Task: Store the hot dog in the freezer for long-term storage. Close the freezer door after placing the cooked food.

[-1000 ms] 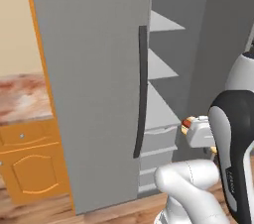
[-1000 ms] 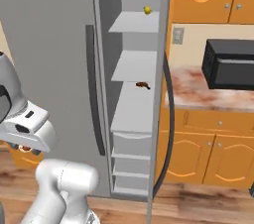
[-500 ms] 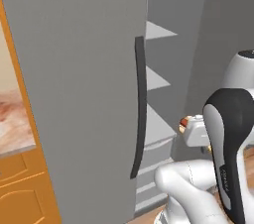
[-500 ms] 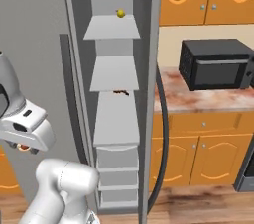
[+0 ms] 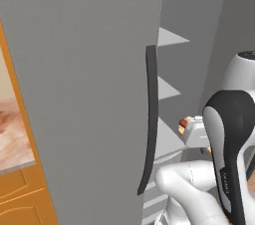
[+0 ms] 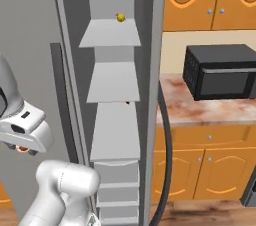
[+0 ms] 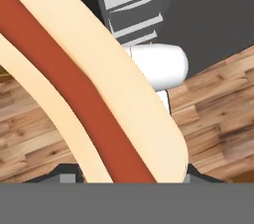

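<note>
- Hot dog [image 7: 94,104] sat clamped in the gripper [image 7: 124,178], bun and red sausage close against the hand camera — held low, above the wooden floor [image 7: 218,114], outside the compartment.
- Freezer [image 6: 114,85] stood open; its white shelves and pale drawers [image 6: 117,190] were exposed, with a small yellow fruit [image 6: 120,17] on the top shelf.
- Freezer door [image 5: 84,94] was swung wide, its black handle [image 5: 148,119] facing away from the arm.
- Step in hand, as judged: carrying the food toward a shelf — not yet placed.
- Next move would call for raising the hand to a bare shelf, reaching inside, releasing, withdrawing, then pushing that door shut.
</note>
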